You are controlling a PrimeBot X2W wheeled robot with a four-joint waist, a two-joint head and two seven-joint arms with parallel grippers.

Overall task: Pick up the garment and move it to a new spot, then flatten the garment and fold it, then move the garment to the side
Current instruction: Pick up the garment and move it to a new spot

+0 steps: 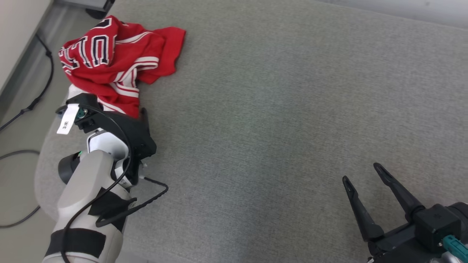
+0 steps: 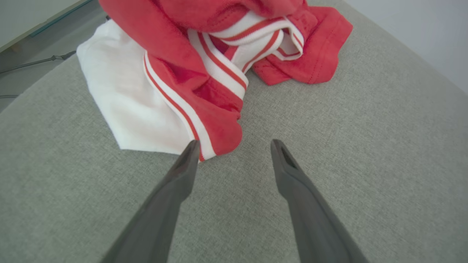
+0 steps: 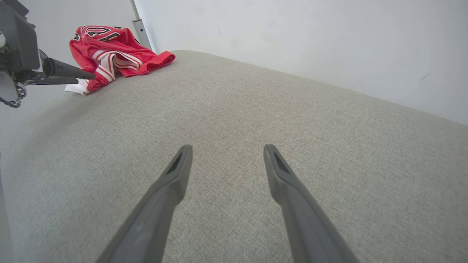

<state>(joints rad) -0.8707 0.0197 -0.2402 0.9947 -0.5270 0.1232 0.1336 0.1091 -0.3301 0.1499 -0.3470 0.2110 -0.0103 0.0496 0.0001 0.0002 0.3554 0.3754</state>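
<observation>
A crumpled red garment with white stripes (image 1: 117, 62) lies at the far left of the grey fabric tabletop (image 1: 274, 109). The left gripper (image 1: 120, 109) is just beside it; the right gripper (image 1: 362, 173), jaws spread, hovers well apart.

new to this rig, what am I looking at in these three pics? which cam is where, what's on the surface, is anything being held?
It is a two-armed wheeled robot, seen by three of its own cameras. The head view looks down from the robot's head at a grey padded surface. The other two pictures come from cameras on each wrist, looking along that arm's two dark fingers.

On the surface lies one crumpled red garment with white stripes and lettering, near the far left corner.

The left gripper is open, its fingers reaching the garment's near edge; one fingertip is at the striped hem, but nothing is gripped. The right gripper is also open and empty, hovering over bare fabric far from the garment. Cables lie on the floor to the left.
</observation>
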